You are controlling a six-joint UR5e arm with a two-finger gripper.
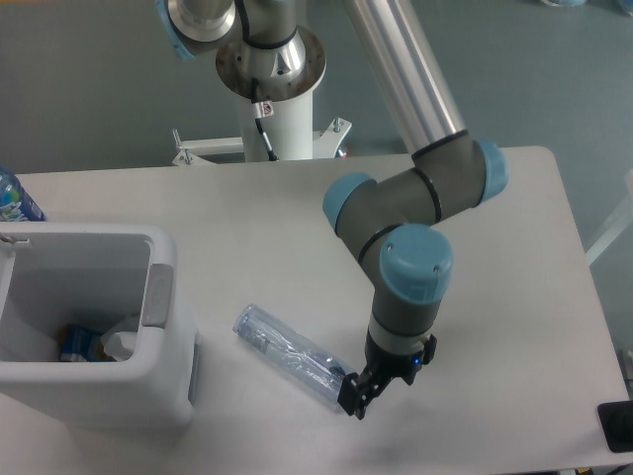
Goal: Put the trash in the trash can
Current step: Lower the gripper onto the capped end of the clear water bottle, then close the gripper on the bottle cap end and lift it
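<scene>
Clear crushed bottle [290, 355] light, slippery, yielding; end effector [353, 394] at its near end, clamp open; grip mid-body.

The gripper [354, 398] is small and dark; the gap between its fingers cannot be resolved, but they do not pinch the end of the crushed bottle [289, 356]. The trash can [158, 297] is cut off by the left edge, and its near wall hides much of the interior; the items [94, 343] inside cannot be identified. A blue-labelled bottle [15, 198] is cropped at the left edge. A dark object [617, 426] is cut off at the right edge.
</scene>
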